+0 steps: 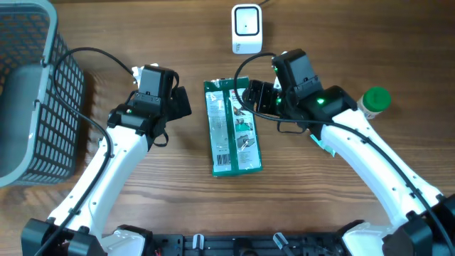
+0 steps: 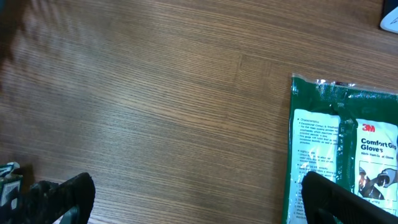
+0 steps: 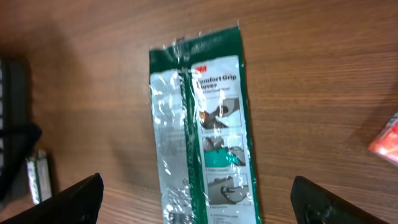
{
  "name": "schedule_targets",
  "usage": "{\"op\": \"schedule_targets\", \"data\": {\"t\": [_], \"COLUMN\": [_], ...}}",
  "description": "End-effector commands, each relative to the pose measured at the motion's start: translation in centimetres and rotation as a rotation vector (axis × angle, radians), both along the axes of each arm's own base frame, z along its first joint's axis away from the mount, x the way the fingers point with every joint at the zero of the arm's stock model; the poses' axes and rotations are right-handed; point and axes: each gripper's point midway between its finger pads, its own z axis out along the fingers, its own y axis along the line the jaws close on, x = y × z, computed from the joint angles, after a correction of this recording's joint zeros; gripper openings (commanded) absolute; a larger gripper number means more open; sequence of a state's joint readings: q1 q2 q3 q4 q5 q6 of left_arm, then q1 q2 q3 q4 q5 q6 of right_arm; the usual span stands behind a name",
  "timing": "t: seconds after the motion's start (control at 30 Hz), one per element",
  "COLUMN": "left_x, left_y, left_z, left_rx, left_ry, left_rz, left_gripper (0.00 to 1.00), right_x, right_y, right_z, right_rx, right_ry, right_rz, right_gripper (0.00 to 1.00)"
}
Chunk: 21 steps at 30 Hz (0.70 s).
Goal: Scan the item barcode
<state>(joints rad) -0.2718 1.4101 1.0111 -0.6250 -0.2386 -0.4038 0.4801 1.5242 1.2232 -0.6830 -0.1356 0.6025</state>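
The item, a flat green and clear package of gloves (image 1: 233, 128), lies lengthwise on the wooden table, printed side up. The white scanner (image 1: 247, 28) stands at the table's far edge, beyond the package. My right gripper (image 1: 252, 96) hovers open over the package's far right corner. In the right wrist view the package (image 3: 199, 124) runs between the spread fingers (image 3: 81, 199), untouched, with the gripper (image 3: 202, 202) above it. My left gripper (image 1: 182, 103) is open to the left of the package. In its view the gripper (image 2: 196, 199) spans bare wood, one finger over the package's (image 2: 348, 155) edge.
A grey mesh basket (image 1: 43, 92) fills the far left. A green-capped bottle (image 1: 375, 101) stands at the right, beyond my right arm. A red item (image 3: 385, 140) shows at the right edge of the right wrist view.
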Motion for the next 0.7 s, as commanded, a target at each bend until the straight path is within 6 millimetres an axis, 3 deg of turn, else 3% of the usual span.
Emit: {"op": "schedule_targets", "data": {"t": [0.0,0.4,0.67], "left_x": [0.3,0.3,0.3], "left_y": [0.2,0.2,0.2], "left_z": [0.3,0.3,0.3], "left_rx": [0.008,0.008,0.008], "left_ry": [-0.010,-0.010,-0.010], "left_rz": [-0.001,-0.001,-0.001], "left_gripper": [1.00,1.00,1.00], "right_x": [-0.8,-2.1,-2.5], "right_y": [0.4,1.6,2.1], "right_z": [-1.9,-4.9,-4.8], "right_rx": [-0.020,-0.035,-0.037], "right_ry": [0.057,0.133,0.103], "right_rz": [0.062,0.229,0.344], "right_gripper": [0.97,0.97,0.96]}}
